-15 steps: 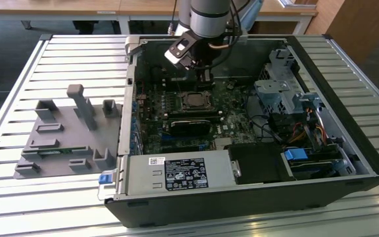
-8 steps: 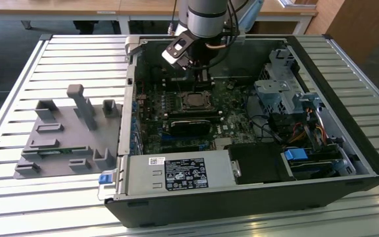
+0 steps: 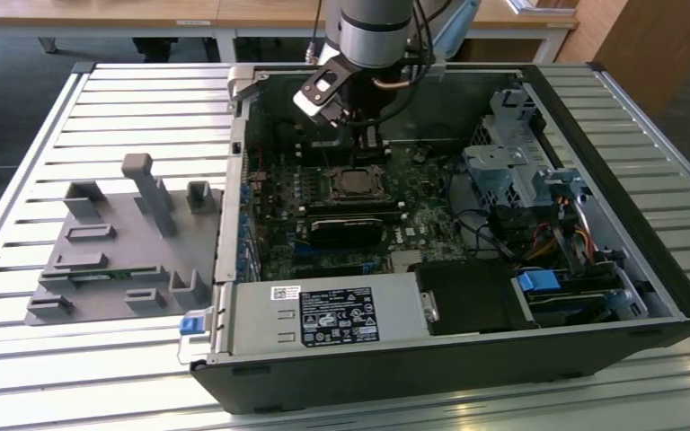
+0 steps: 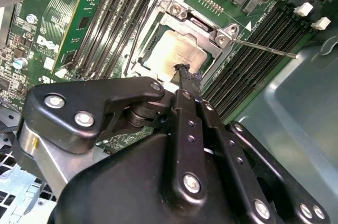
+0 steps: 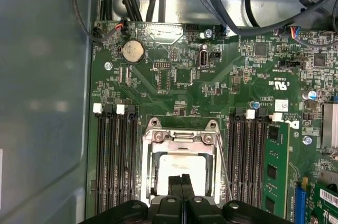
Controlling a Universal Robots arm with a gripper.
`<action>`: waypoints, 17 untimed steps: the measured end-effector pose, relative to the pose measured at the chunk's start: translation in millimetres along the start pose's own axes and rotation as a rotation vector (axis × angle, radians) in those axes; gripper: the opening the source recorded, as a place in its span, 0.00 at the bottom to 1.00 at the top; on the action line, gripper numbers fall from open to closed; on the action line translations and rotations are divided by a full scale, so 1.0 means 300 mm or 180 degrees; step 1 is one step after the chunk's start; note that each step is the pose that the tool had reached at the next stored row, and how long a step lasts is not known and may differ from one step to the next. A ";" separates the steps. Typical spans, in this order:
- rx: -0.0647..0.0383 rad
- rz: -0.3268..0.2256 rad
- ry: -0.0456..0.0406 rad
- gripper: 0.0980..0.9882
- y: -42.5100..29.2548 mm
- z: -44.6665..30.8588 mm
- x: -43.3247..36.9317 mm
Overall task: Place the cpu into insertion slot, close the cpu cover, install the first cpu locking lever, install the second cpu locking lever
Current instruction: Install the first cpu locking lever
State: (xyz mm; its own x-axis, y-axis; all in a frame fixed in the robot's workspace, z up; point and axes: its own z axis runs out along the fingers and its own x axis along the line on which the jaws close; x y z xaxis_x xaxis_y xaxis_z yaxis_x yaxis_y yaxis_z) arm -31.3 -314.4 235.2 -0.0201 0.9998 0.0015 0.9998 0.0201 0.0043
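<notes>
The cpu lies flat in the insertion slot. Its pale face shows through the cut-out of the cpu cover, which is down around it. In both wrist views my own fingers hide the near edge of the chip and of the frame, so I cannot tell how the cover sits along that side. My gripper is closed, the two fingers pressed together with nothing between them. Its tip hangs over that hidden edge, but I cannot make out whether it touches the metal or hovers just above. One thin locking lever stands free, angling out from a corner of the socket over the memory slots beside it. In the exterior view my arm enters at the upper edge, cut off there. It reaches steeply down into the open computer case, and the gripper ends at the socket's edge farther from that camera. The power supply lies along the near wall of the case, well apart from me. A grey fixture sits on the slatted table toward the exterior view's left.
</notes>
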 end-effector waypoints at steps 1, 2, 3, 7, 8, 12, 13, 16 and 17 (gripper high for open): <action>0.0000 0.0000 0.0000 0.01 0.000 -0.002 0.000; 0.0000 0.0000 0.0001 0.01 0.000 -0.005 0.000; 0.0000 0.0000 0.0001 0.01 0.000 -0.009 0.000; -0.0001 0.0000 0.0001 0.01 0.000 -0.035 0.000; -0.0001 0.0000 0.0001 0.01 0.000 -0.043 0.000; 0.0000 0.0000 0.0000 0.01 0.000 -0.080 0.000; 0.0000 0.0000 -0.0001 0.01 0.001 -0.091 0.000; -0.0001 -0.0044 -0.0003 0.01 0.000 -0.100 0.001; -0.0001 -0.0100 -0.0003 0.01 0.000 -0.100 0.001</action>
State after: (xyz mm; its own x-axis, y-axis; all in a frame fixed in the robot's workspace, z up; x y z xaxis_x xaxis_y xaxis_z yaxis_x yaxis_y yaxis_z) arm -31.4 -314.3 265.3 -0.0517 0.9987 0.0004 0.9987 0.0517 0.0047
